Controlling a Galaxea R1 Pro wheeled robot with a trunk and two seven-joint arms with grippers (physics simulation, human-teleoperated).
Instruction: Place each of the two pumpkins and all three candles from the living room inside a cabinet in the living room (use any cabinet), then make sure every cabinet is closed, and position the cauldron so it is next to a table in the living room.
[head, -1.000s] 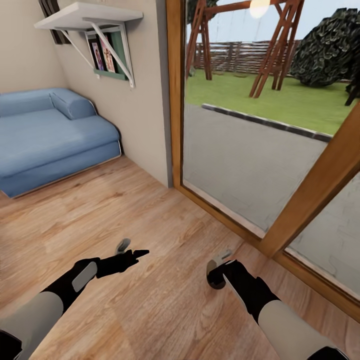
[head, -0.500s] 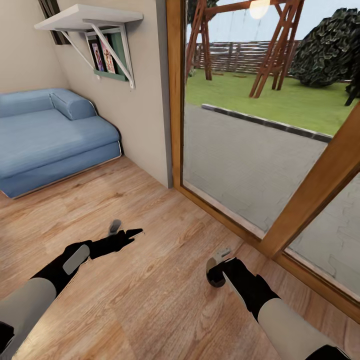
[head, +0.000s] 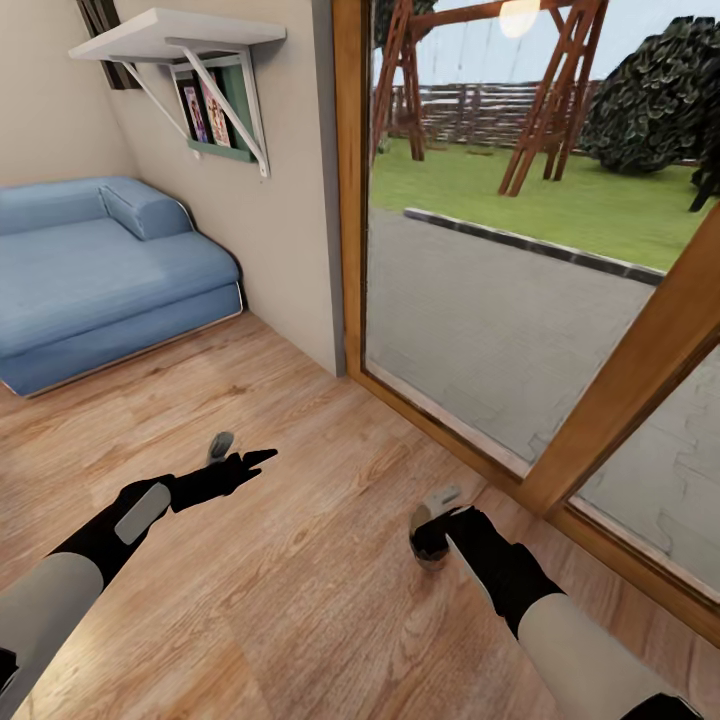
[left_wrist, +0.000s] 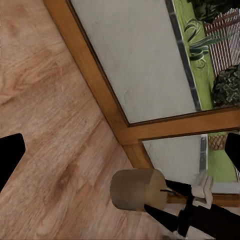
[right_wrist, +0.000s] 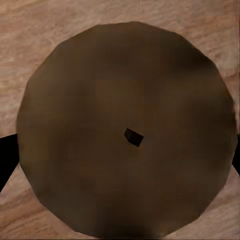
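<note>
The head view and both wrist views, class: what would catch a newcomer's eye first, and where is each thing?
Most striking is the big wood-framed glass door at the right, with a swing set and lawn outside. A blue sofa sits against the far wall at the left, under a white shelf. Low over the wooden floor, the right gripper holds a candle, its round top and wick facing the right wrist camera.

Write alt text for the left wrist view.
The right gripper holds a candle on its side, wick toward the gripper, above a wood floor. Behind runs a wood-framed glass door with pavement and grass outside; the left gripper's dark fingers sit at the picture's edges.
</note>
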